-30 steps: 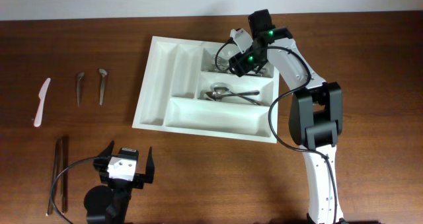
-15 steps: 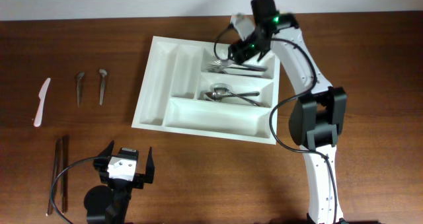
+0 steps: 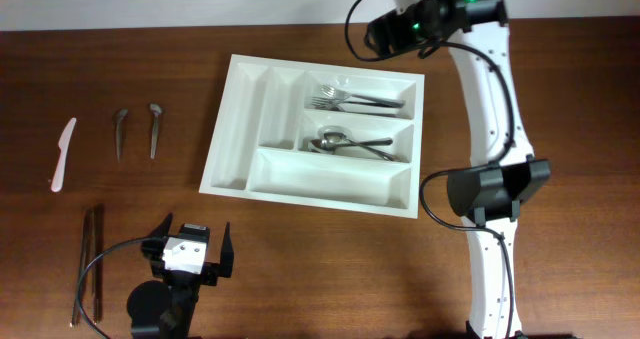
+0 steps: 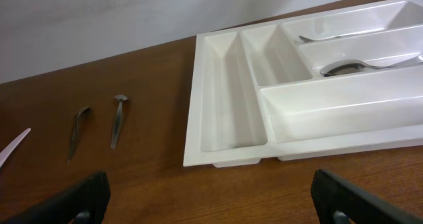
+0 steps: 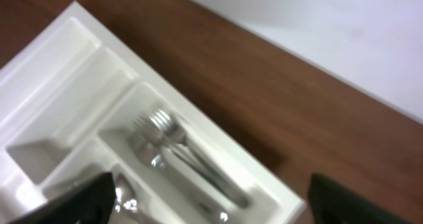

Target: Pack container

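The container lies flat on the surface. Forks occupy its top long compartment and spoons the middle one. I judge that like goes with like, so the bottom and two narrow compartments await the rest.

Two small utensils, a white knife and two long pieces lie well left of the container.

- **Right jaws:** wide open and empty, raised just beyond the container's far-right corner, with the fork compartment in their view.
- **Left jaws:** wide open and empty, off the container's near-left corner, apart from it.
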Available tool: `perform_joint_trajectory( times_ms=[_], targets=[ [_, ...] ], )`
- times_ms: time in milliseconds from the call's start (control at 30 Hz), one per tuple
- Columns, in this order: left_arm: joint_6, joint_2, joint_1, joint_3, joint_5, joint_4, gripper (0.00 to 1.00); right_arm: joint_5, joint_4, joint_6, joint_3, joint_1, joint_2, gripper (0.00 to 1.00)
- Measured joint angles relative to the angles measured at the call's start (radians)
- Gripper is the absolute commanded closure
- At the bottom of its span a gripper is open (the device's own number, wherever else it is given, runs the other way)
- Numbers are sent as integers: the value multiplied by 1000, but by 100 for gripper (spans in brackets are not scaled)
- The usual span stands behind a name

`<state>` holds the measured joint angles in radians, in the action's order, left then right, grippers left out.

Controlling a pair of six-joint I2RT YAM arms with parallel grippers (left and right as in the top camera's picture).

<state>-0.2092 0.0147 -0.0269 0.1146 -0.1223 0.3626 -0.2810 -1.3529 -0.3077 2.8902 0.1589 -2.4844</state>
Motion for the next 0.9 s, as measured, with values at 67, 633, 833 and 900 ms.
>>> perform_joint_trajectory(
  times_ms=[67, 633, 833, 900],
  targets=[
    [0, 0, 0, 0, 0, 0, 1, 44, -50, 0, 74, -7, 0, 1],
    [0, 0, 0, 0, 0, 0, 1, 285, -338, 93, 197, -309, 100, 1],
    [0, 0, 0, 0, 0, 0, 1, 318, -340, 166, 197, -442, 100, 1],
    [0, 0, 0, 0, 0, 0, 1, 323, -340, 178, 197, -486, 100, 1]
  ],
)
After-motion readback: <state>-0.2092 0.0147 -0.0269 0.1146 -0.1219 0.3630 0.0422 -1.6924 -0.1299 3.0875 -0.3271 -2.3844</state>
